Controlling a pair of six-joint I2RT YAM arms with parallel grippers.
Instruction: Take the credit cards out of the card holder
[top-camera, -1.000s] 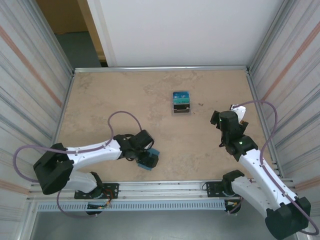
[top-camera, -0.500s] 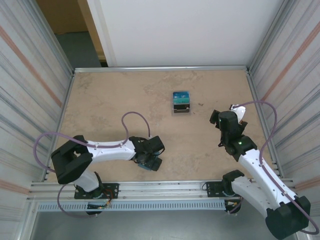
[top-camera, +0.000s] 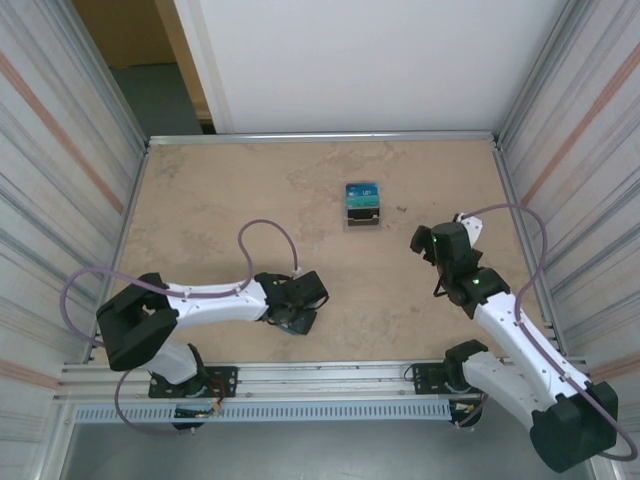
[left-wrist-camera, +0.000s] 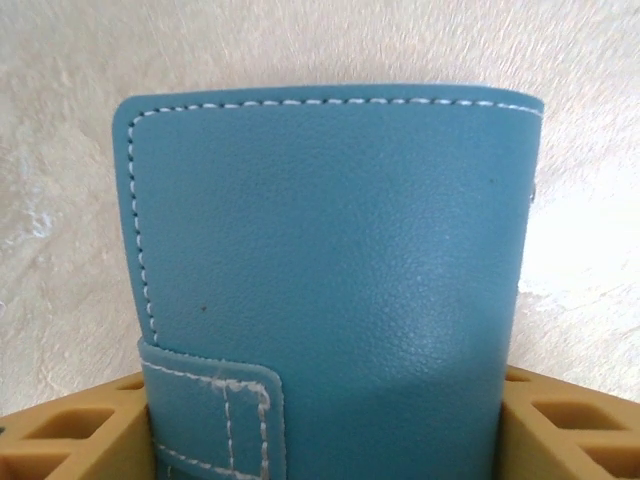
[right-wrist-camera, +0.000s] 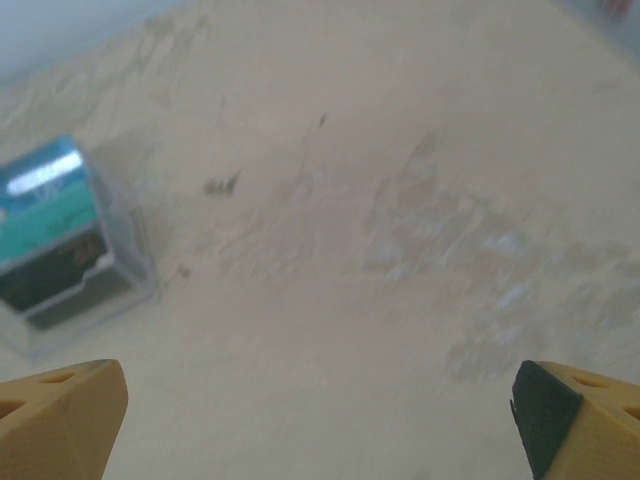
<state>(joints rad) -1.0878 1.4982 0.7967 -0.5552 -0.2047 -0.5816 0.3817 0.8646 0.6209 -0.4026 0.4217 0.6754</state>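
The card holder (left-wrist-camera: 330, 270) is a teal-blue leather wallet with white stitching and a closed tab, lying folded on the table. My left gripper (left-wrist-camera: 325, 425) stands over it near the table's front edge (top-camera: 298, 318). Its yellow fingers (left-wrist-camera: 70, 435) press against both side edges of the wallet, so it is shut on it. The credit cards are hidden inside the closed wallet. My right gripper (right-wrist-camera: 320, 420) hangs open over bare table at the right (top-camera: 428, 240), with nothing between its fingers.
A small clear stand with blue, teal and black items in it sits at the table's middle back, and it appears at the left of the right wrist view (right-wrist-camera: 65, 235). Corrugated walls enclose the table (top-camera: 220, 200) on both sides.
My left gripper has stayed over the wallet, and its jaws have narrowed onto the wallet's sides. My right gripper has shifted slightly left.
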